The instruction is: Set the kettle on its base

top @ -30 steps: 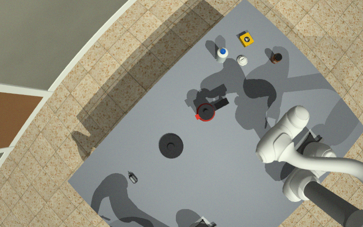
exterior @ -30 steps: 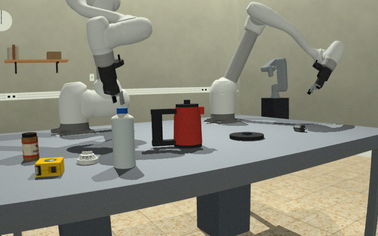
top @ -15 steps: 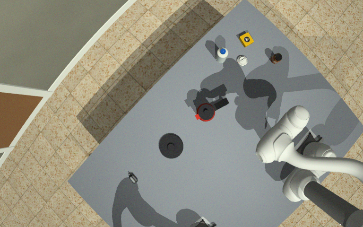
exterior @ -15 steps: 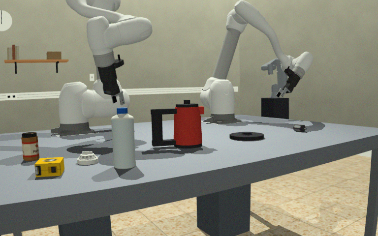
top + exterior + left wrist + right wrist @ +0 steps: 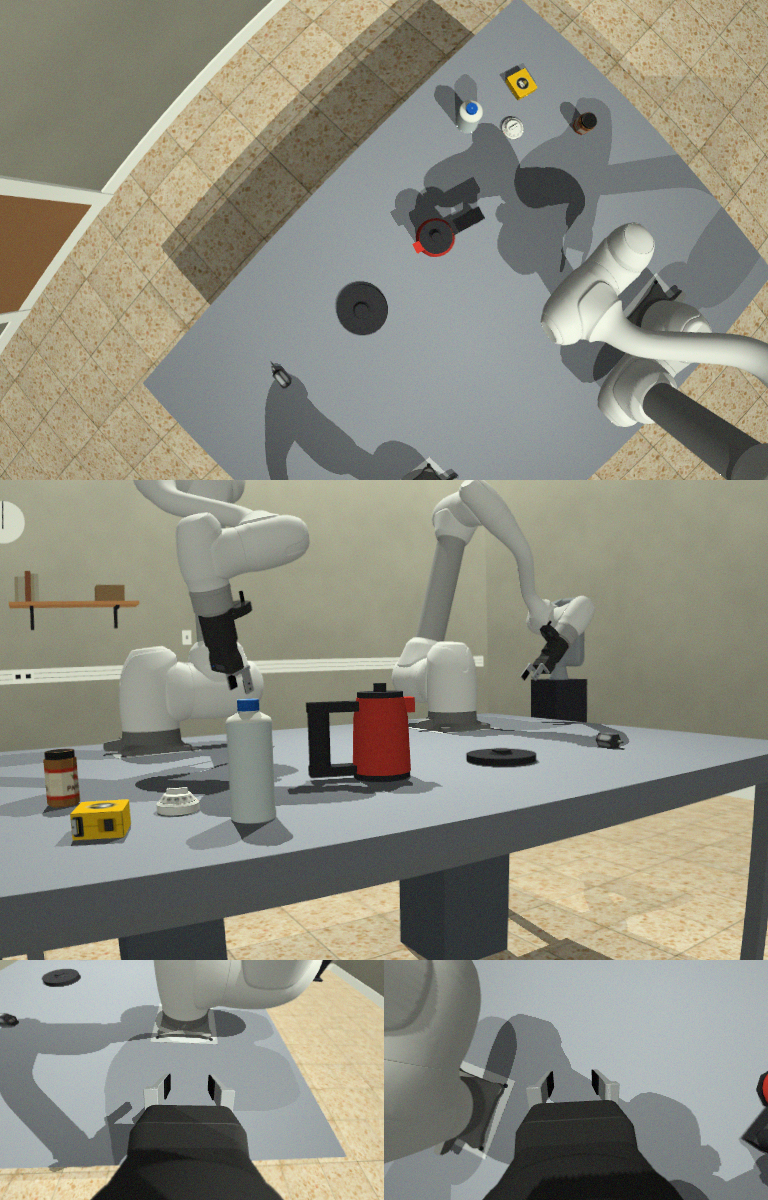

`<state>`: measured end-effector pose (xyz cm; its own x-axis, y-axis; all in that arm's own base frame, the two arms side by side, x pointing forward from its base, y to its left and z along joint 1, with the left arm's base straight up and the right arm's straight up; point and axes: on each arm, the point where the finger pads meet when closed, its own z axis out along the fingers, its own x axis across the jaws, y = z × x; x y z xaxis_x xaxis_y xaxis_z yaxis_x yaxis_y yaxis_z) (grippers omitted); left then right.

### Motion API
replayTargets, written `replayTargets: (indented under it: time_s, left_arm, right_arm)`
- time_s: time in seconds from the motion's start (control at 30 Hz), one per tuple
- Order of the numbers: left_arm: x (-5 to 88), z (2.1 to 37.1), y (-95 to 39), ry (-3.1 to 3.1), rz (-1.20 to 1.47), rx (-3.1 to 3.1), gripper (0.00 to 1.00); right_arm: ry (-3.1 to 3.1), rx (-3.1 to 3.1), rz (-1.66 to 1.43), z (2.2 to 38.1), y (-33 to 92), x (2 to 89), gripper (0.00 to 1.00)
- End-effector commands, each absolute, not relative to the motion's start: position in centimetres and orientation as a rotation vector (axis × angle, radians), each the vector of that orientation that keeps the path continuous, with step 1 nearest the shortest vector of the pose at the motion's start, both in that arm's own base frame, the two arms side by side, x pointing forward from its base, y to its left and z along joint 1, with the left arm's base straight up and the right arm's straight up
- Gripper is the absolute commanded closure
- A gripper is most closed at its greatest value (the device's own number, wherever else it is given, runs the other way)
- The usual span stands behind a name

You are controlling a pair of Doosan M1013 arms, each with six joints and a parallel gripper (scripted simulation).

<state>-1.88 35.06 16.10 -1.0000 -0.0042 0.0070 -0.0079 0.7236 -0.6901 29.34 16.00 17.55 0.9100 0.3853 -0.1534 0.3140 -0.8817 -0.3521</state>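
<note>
The kettle (image 5: 435,237) (image 5: 381,737) (image 5: 766,1091) is standing upright on the table (image 5: 317,396) (image 5: 453,808) (image 5: 260,1145) (image 5: 664,1020), not yet on its base. The round black base (image 5: 346,319) (image 5: 478,757) (image 5: 61,978) is lying flat on the same table, apart from it, with the stud (image 5: 361,309) (image 5: 501,750) facing up. The ring under the kettle is staying out of my sight.

The right gripper (image 5: 240,686) (image 5: 572,1078) is hanging above the table on the handle's side, its fingers spread all the way and holding nothing. The left gripper (image 5: 534,673) (image 5: 189,1082) is also gaping fully, gripping nothing, well away from both kettle and base.

I'm judging this to be the stage before the grasp, with the whole lift and placement still waiting. The right arm is looking better placed for the job. Its next move is calling for a sideways approach to the black handle (image 5: 468,219) (image 5: 318,740) (image 5: 756,1132), fingers straddling the upright grip before closing. After that, the kettle is needing a level lift, a careful centring over the stud and a straight descent. A tilted or off-centre kettle could be catching on the stud and nudging the base along.
</note>
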Motion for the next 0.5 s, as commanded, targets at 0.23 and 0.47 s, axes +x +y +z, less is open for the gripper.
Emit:
replayTargets:
  time_s: [0.23,0.47]
  left_arm:
    - [-3.9,15.9,32.9,-2.899,1.191,0.101,0.0]
    - [-4.5,15.9,32.2,-2.894,1.199,0.128,0.0]
  right_arm:
    - [-0.518,-2.75,0.313,17.6,16.0,29.4,0.0]
    - [-0.518,-2.75,0.313,17.6,16.0,29.4,0.0]
